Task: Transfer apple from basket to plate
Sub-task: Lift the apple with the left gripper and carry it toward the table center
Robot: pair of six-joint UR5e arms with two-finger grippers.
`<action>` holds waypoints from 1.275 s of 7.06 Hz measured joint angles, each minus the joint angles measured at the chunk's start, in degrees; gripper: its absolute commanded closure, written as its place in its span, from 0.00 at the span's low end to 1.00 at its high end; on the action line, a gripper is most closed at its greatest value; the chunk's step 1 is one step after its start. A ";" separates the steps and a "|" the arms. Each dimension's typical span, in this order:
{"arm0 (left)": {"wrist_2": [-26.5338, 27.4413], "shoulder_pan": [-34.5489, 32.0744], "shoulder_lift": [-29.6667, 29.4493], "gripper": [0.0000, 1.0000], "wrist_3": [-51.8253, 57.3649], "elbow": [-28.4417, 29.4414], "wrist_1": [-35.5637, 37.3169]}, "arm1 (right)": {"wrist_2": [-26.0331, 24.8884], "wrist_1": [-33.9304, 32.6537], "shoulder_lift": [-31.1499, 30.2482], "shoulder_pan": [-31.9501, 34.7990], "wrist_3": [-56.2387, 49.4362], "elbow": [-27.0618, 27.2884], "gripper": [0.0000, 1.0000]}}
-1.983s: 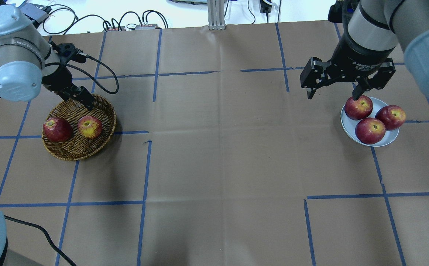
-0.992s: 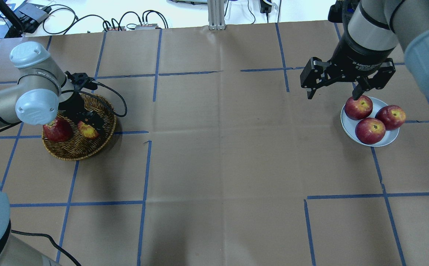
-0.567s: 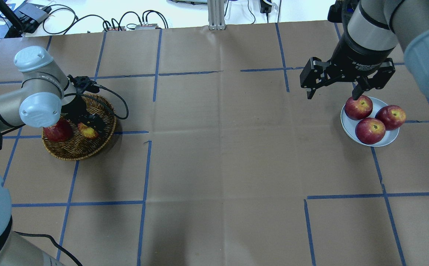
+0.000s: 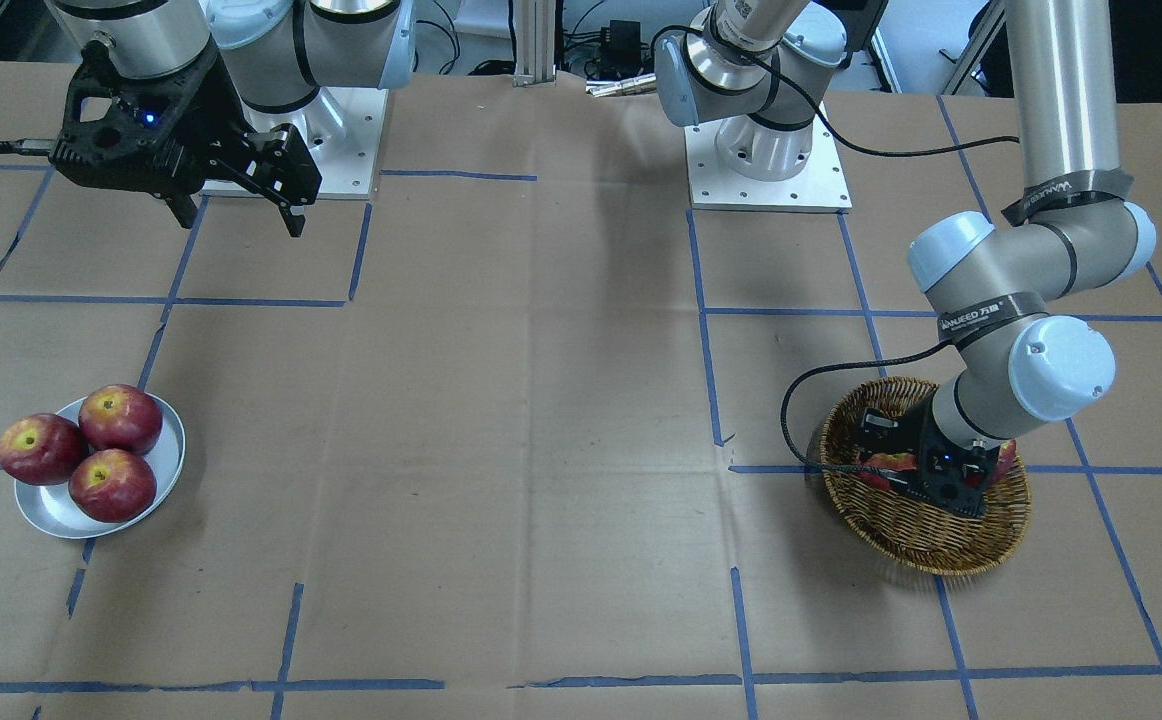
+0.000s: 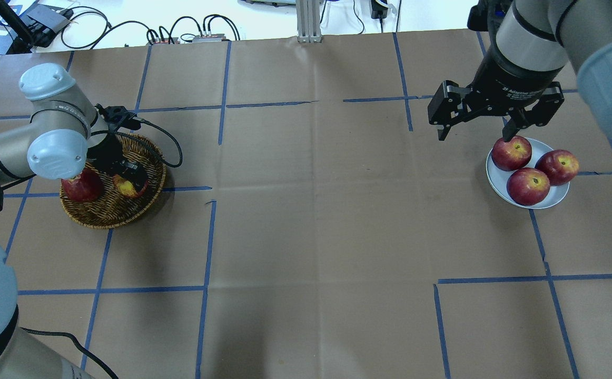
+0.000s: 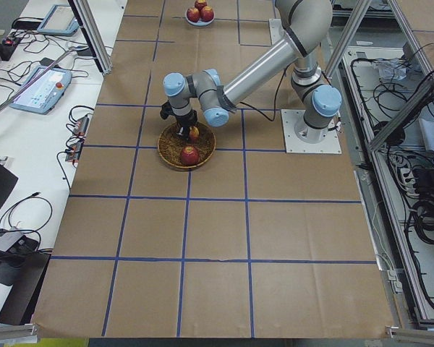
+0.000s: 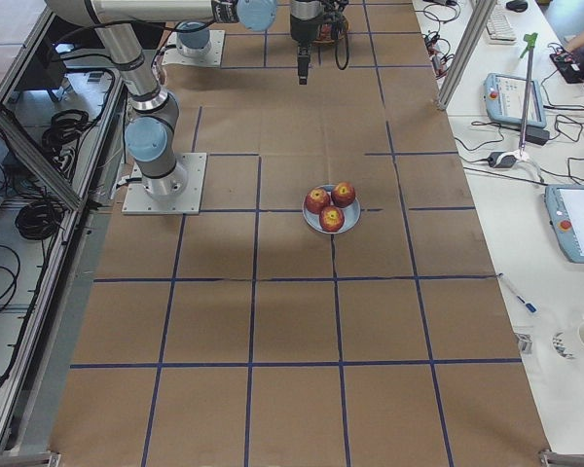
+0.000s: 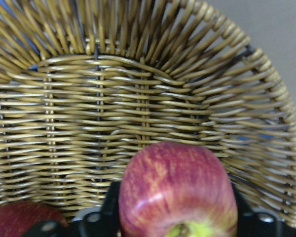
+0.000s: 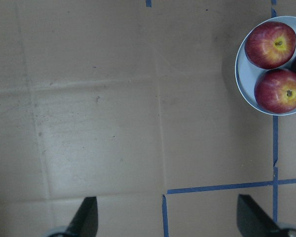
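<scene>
Newly lowered left gripper (image 5: pixel 127 182) clasps the apple (image 8: pixel 177 190), darker apple (image 5: pixel 81 187) just beside.

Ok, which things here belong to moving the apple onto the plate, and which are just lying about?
Job: streaky apple, basket, plate.
Lying about: dark apple in the basket, three apples on the plate, cables.

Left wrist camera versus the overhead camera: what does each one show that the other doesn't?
Only the wrist view: the apple up close, with its pink streaks and yellow-green stem hollow, the left gripper with its dark fingers against both sides of the fruit, and the weave of the basket. Only the overhead view: the plate, far from the basket, holding three red apples, and the open right gripper hanging near it. Both: the apple, the basket, and a darker apple next to it.
</scene>
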 measured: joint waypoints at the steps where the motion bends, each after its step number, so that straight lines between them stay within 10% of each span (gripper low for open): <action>1: 0.02 -0.41 0.72 0.61 -1.18 1.06 -0.22 | 0.01 0.00 0.02 0.01 0.00 0.02 0.00; 9: -0.15 -32.24 -2.91 0.60 -52.71 17.47 -10.63 | 0.12 -0.06 -0.04 -0.02 0.06 0.03 0.00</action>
